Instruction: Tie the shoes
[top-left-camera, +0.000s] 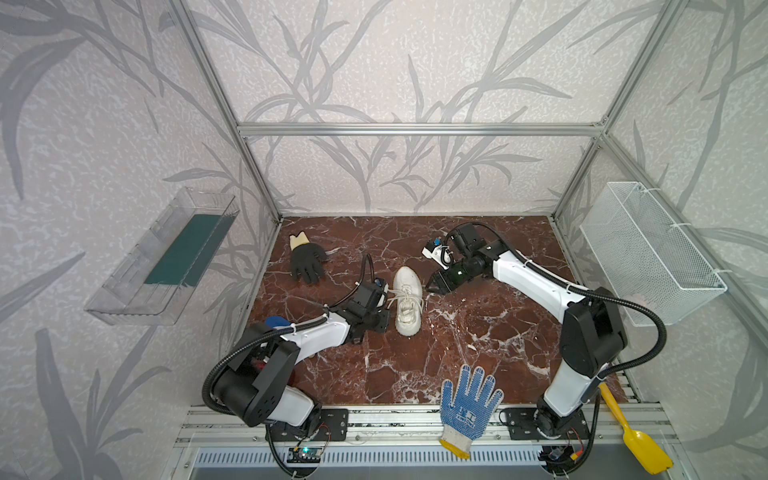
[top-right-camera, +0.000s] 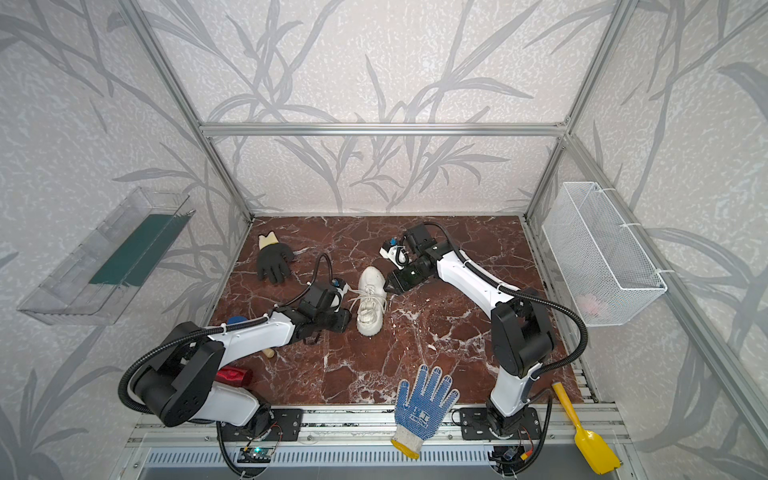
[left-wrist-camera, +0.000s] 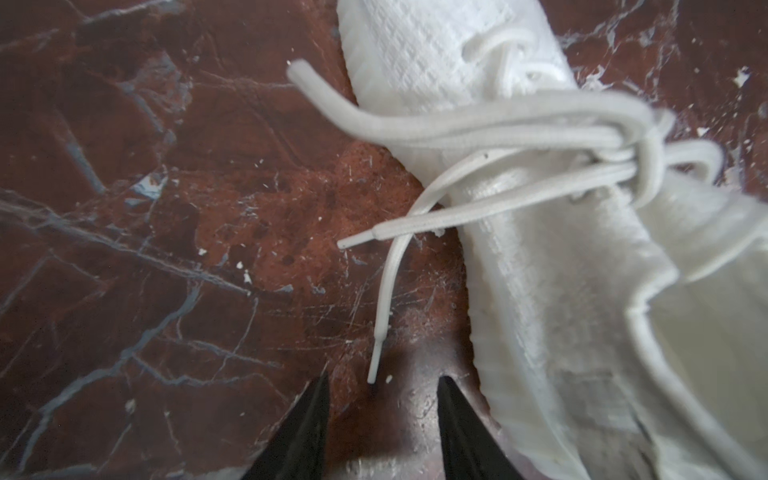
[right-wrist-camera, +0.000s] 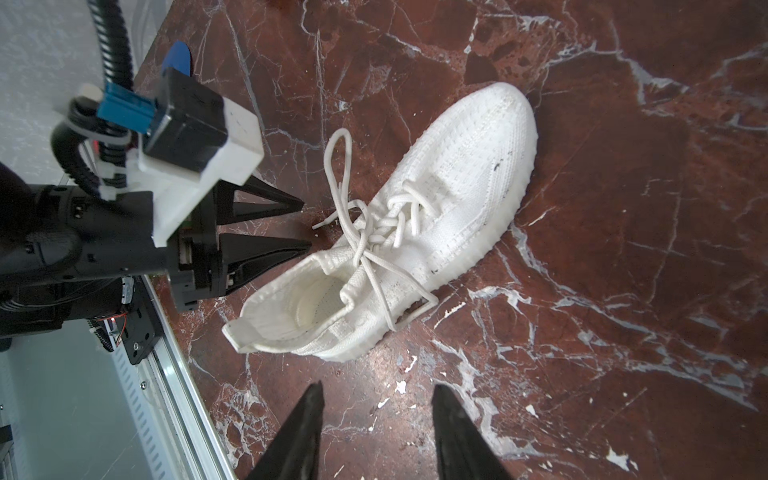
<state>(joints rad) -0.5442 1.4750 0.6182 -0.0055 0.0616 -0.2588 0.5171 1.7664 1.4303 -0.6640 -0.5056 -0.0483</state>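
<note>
Marble tabletop (top-left-camera: 457, 332) holds the sneaker (top-left-camera: 406, 286) between left gripper (right-wrist-camera: 306, 224) and right gripper (right-wrist-camera: 376, 386).

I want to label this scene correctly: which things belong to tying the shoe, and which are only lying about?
For the job: off-white knit sneaker, its thin white laces, left gripper, right gripper.
Lying about: black rubber glove, blue-dotted white knit glove, yellow plastic scoop, white wire basket, clear plastic tray.

The sneaker (top-left-camera: 409, 305) sits mid-way on the counter (top-left-camera: 478, 345), hemmed by the left tool (right-wrist-camera: 306, 225) on one flank and the right tool (top-left-camera: 429, 287) on the other. Bare counter lies open between its heel and the blue-dotted glove (top-left-camera: 469, 405).
</note>
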